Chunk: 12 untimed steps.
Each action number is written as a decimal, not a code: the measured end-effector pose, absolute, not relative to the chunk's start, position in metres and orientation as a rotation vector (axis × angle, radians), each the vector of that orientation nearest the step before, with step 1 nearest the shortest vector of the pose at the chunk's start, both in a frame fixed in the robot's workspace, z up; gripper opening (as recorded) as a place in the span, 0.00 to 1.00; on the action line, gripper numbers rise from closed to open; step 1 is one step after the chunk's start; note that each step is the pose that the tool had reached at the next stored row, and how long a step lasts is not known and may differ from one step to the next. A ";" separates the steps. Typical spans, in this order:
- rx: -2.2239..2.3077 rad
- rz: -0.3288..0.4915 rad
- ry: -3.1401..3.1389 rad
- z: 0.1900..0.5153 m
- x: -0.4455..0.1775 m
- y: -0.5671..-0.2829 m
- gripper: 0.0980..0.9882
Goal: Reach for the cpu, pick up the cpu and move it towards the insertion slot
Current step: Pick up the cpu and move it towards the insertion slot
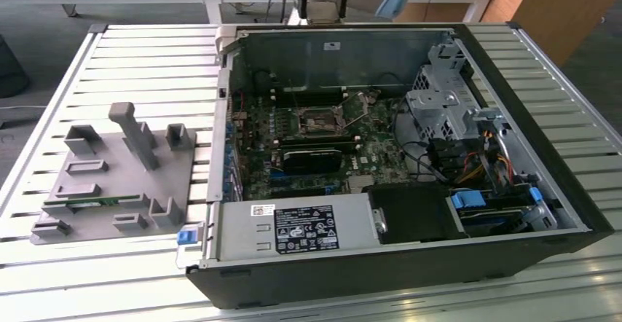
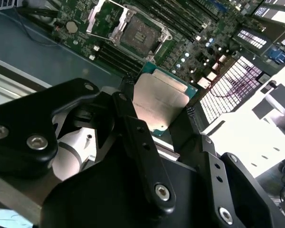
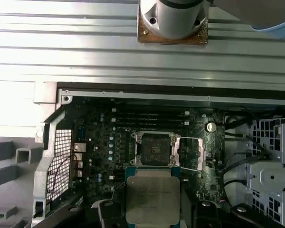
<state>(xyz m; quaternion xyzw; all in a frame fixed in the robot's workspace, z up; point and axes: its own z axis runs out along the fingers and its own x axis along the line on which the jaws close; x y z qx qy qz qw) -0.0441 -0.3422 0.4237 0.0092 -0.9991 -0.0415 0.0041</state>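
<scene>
Grey tray point(image 1: 116, 191) beside open computer case point(image 1: 408, 264).

I see a silvery-white cpu point(image 3: 153, 197) with a thin teal-green edge, black gripper fingers point(image 2: 142, 142), a dark-centred insertion slot point(image 3: 154, 148) framed in silver, a green motherboard point(image 1: 291, 129), a grey tray point(image 1: 112, 183), a black computer case point(image 1: 544, 147) on pale ribbed metal table point(image 1: 146, 52).
</scene>
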 end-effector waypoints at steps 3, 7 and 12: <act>0.029 -0.130 -3.132 0.423 -0.037 -0.339 0.50; 0.025 -0.131 -3.133 0.423 -0.029 -0.337 0.50; 0.022 -0.128 -3.133 0.422 -0.021 -0.335 0.50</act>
